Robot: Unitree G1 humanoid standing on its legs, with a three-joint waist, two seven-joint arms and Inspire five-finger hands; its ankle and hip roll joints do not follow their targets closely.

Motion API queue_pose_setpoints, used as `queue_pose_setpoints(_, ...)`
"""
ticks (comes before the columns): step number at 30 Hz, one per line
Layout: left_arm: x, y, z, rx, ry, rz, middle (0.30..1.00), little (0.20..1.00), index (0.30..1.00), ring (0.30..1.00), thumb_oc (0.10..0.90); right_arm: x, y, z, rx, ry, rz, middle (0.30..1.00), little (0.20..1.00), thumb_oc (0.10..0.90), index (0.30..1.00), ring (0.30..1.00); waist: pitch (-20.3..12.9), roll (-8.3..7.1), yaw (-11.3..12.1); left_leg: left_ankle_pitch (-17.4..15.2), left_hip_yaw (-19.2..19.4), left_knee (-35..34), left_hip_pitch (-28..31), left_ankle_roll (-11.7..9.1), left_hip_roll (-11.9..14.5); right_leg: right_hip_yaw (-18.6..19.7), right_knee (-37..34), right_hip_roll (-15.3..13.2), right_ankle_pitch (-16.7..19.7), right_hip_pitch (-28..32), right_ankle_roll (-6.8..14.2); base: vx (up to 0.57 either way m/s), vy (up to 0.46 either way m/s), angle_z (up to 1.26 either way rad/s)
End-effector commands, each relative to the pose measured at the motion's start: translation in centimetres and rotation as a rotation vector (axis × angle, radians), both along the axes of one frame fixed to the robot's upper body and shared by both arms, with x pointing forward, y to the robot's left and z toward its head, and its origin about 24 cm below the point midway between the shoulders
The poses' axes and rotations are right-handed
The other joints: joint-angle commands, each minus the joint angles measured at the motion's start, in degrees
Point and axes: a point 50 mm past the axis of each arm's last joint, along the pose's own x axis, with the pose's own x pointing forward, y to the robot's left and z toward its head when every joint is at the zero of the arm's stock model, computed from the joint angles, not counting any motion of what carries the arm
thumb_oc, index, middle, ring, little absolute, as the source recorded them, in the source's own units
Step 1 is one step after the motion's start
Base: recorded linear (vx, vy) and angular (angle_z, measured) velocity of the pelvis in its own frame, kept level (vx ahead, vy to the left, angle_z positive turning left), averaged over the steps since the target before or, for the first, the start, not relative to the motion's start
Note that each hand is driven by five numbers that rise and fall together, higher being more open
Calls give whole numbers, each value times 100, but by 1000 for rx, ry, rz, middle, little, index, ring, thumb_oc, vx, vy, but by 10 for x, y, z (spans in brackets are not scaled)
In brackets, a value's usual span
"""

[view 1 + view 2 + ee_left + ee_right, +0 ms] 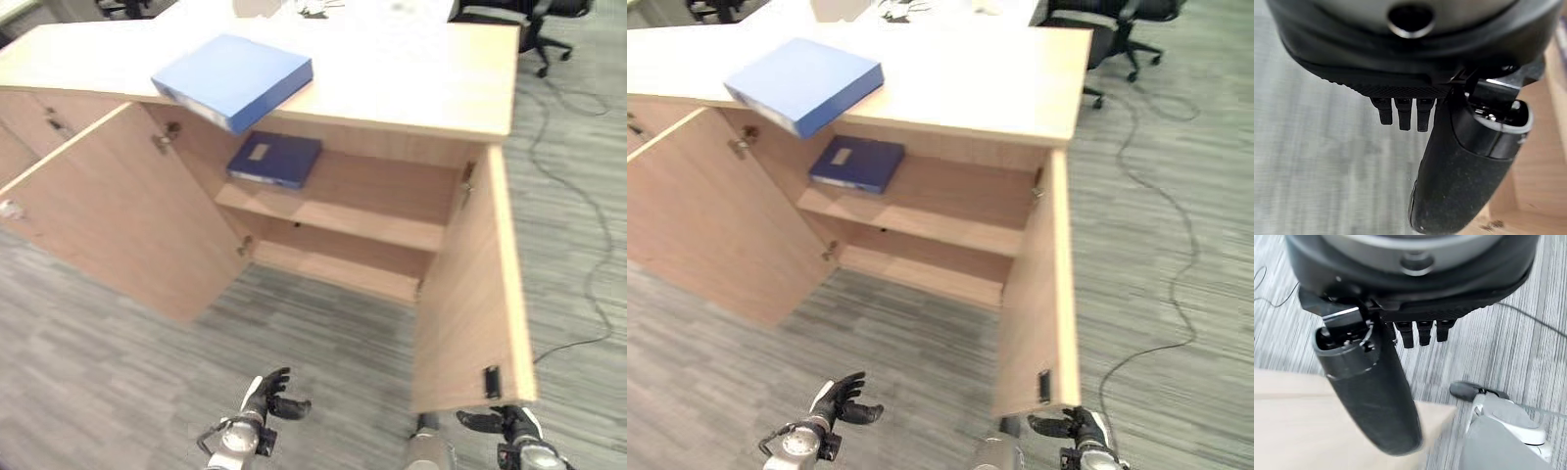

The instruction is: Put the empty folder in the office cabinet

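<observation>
While both cabinet doors stand open, the light blue folder (233, 78) lies flat on the cabinet top (411, 78), at its front edge, one corner overhanging the open compartment. Its long axis runs diagonally, from the near-left corner at the front edge toward the far right. It looks like a box-type file: plain light blue cover, thick spine side facing the front, pale edge strip along the near side. A second, dark blue folder (275, 159) lies flat on the upper shelf (372, 201) inside the cabinet (921, 225), at its left part, just below the overhanging corner; a pale label on its cover. The lower shelf sits beneath it.

Left door (118, 215) swung out to the left, right door (475, 294) swung out toward the camera. Left hand (268, 396) low over the grey carpet floor (118, 372), well apart from the folder, fingers loosely extended, thumb out, holding nothing. Right hand (1070, 428) near the bottom corner of the right door, fingers relaxed, empty. Office chair (544, 29) at the far right behind the cabinet.
</observation>
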Motion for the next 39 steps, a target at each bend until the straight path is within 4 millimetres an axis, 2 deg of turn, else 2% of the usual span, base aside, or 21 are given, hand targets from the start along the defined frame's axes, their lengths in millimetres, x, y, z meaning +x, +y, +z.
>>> queue_pose_setpoints(1,-4,34,5,127,3,-42,900,900,900,900,800,-3,7,-5,42,-9,-44,900,900,800,900,900,12,-62,21,-873,169,992,-15,-747,-127,738,-1429,190,-91,690,116,288,-223,-36)
queue_pose_setpoints(5,-6,28,3,121,13,-42,900,900,900,900,800,0,8,-4,37,-5,-8,900,900,800,900,900,-3,-76,-33,-747,-169,1363,-183,-643,-304,922,-1453,314,-267,816,-54,227,-176,-59)
queue_pose_setpoints(6,-4,25,3,112,8,-36,900,900,900,900,800,2,8,-4,32,0,12,900,900,800,900,900,-13,-129,-16,-954,-323,1438,-392,-508,-454,1077,-1465,323,-359,884,-53,277,-132,-51)
queue_pose_setpoints(7,-2,22,3,106,2,-38,900,900,900,900,800,3,9,-4,30,3,17,900,900,800,900,900,-8,-132,-11,-1054,-345,1363,-510,-467,-501,1138,-1467,328,-418,932,-45,298,-88,17)
queue_pose_setpoints(10,2,18,4,93,-11,-43,900,900,900,900,800,3,9,-4,28,9,29,900,900,800,900,900,-19,-144,25,-1207,-259,1031,-673,-408,-563,1266,-1454,310,-480,999,4,228,38,16)
queue_pose_setpoints(11,4,15,5,87,-18,-51,900,900,900,900,800,3,9,-4,19,16,44,900,900,800,900,900,34,-128,102,-1496,-218,405,-860,-389,-685,1359,-1437,325,-596,1172,84,310,133,-16)
queue_pose_setpoints(12,4,15,5,85,-20,-47,900,900,900,900,800,3,10,-4,16,18,49,900,900,800,900,900,60,-139,170,-1569,-325,100,-1006,-409,-800,1435,-1427,324,-658,1247,122,409,171,8)
queue_pose_setpoints(14,3,15,4,82,-15,-28,900,900,900,900,800,5,12,-4,15,17,57,900,900,800,900,900,84,-160,341,-1585,-695,-457,-1259,-435,-954,1600,-1342,367,-754,1319,153,339,117,23)
queue_pose_setpoints(15,-2,19,2,82,1,2,900,900,900,900,800,6,15,-6,14,23,64,900,900,800,900,900,151,-219,523,-1581,-1221,-693,-1444,-449,-1061,1809,-1142,401,-923,1414,162,365,115,-43)
queue_pose_setpoints(17,-6,22,0,82,15,31,900,900,900,900,800,8,17,-6,12,26,75,900,900,800,900,900,191,-256,652,-1647,-1742,-724,-1552,-467,-1133,2070,-969,461,-1034,1424,168,254,108,-98)
queue_pose_setpoints(19,-8,24,-1,81,22,42,900,900,900,900,800,8,17,-6,12,28,77,900,900,800,900,900,219,-270,674,-1678,-1837,-654,-1563,-505,-1126,2170,-883,466,-1097,1428,184,114,107,-128)
queue_pose_setpoints(22,-20,31,-6,102,68,43,900,900,900,900,800,2,19,-9,27,42,61,900,900,800,900,900,80,-255,647,-1745,-1448,-932,-1233,-521,-944,2285,-862,439,-1155,1488,256,200,206,-41)
queue_pose_setpoints(23,-26,37,-7,124,93,25,900,900,900,900,800,-3,21,-12,48,48,39,900,900,800,900,900,-46,-238,561,-1767,-1235,-1198,-976,-536,-928,2307,-828,425,-1167,1514,288,187,199,-49)
queue_pose_setpoints(26,-26,43,-6,147,98,25,900,900,900,900,800,-8,25,-15,67,60,21,900,900,800,900,900,-117,-269,498,-1766,-1045,-1449,-733,-529,-986,2355,-785,398,-1128,1489,346,103,169,-39)
queue_pose_setpoints(27,-27,52,-5,169,97,45,900,900,900,900,800,-20,31,-21,87,102,19,900,900,800,900,900,-215,-307,443,-1862,-836,-1632,-522,-494,-1065,2457,-765,378,-1068,1391,423,73,173,-26)
queue_pose_setpoints(33,-28,58,-4,176,100,73,900,900,900,900,800,-35,37,-28,88,166,48,900,900,800,900,900,-291,-397,450,-1939,-668,-1663,-371,-486,-1058,2517,-930,336,-969,1361,486,16,29,-24)
queue_pose_setpoints(39,-36,52,-8,155,121,63,900,900,900,900,800,-38,32,-27,64,189,76,900,900,800,900,900,-348,-370,480,-1902,-692,-1663,-317,-545,-977,2448,-1213,374,-905,1518,449,-7,-60,-2)
